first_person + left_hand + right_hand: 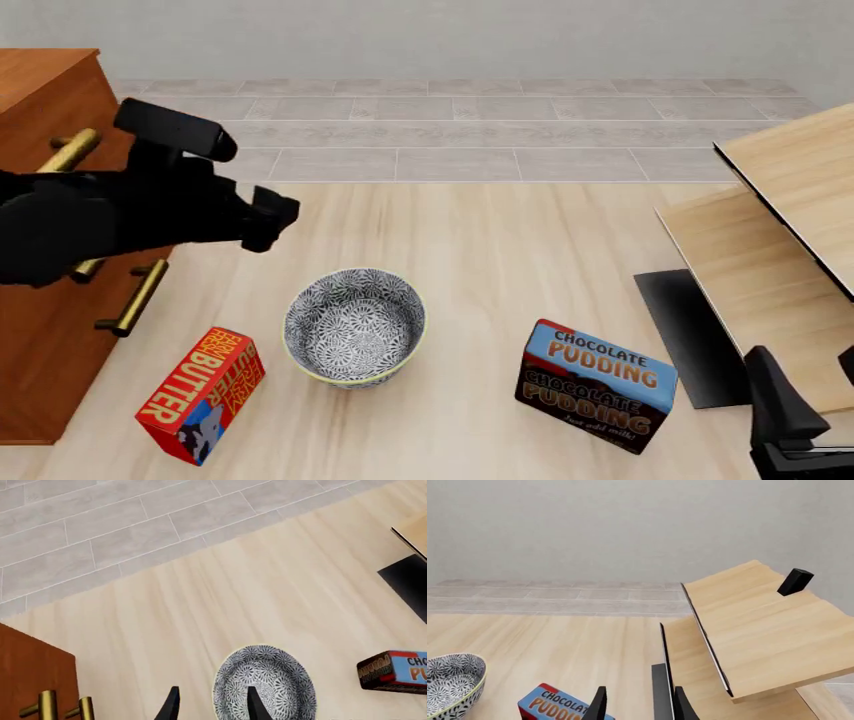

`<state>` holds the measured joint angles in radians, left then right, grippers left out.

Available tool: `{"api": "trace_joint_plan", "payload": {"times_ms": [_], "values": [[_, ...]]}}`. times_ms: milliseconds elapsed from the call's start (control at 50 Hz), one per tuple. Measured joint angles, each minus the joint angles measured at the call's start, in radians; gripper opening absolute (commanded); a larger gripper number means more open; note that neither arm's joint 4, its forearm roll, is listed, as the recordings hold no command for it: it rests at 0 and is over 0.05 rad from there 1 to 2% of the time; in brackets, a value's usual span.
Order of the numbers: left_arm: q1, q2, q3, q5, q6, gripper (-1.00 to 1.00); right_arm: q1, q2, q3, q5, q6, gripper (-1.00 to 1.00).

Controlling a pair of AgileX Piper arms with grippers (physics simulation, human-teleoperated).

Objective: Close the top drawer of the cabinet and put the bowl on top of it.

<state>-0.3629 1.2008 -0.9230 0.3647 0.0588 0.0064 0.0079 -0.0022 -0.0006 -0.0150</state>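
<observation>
Bowl (355, 326) sits upright on the table between butter box (200, 394) and pudding box (597, 386); left gripper (210, 705), fingers spread and empty, should descend straddling its rim before pinching.

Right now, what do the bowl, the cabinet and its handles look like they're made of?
The bowl looks like glazed ceramic: smooth, with a dense grey-and-white floral print and a pale yellowish rim. The cabinet reads as reddish-brown finished wood, with faint grain. Its bar handles look like polished brass, gold and shiny, though being a render leaves that open.
</observation>
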Motion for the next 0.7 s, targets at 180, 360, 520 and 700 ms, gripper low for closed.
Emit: {"api": "trace_joint_plan", "payload": {"times_ms": [180,360,520,700], "values": [[-0.008,0.062,-0.032,0.009,-0.009,1.00,0.002,0.002,0.000,-0.001,-0.001,1.00],[-0.006,0.117,-0.066,0.012,-0.017,1.00,0.003,0.004,0.000,-0.002,-0.003,1.00],[-0.002,0.160,-0.087,0.005,-0.024,1.00,0.005,0.006,0.000,-0.003,-0.004,1.00],[0.000,0.202,-0.098,-0.014,-0.036,1.00,0.008,0.008,0.001,-0.005,-0.006,1.00]]}}
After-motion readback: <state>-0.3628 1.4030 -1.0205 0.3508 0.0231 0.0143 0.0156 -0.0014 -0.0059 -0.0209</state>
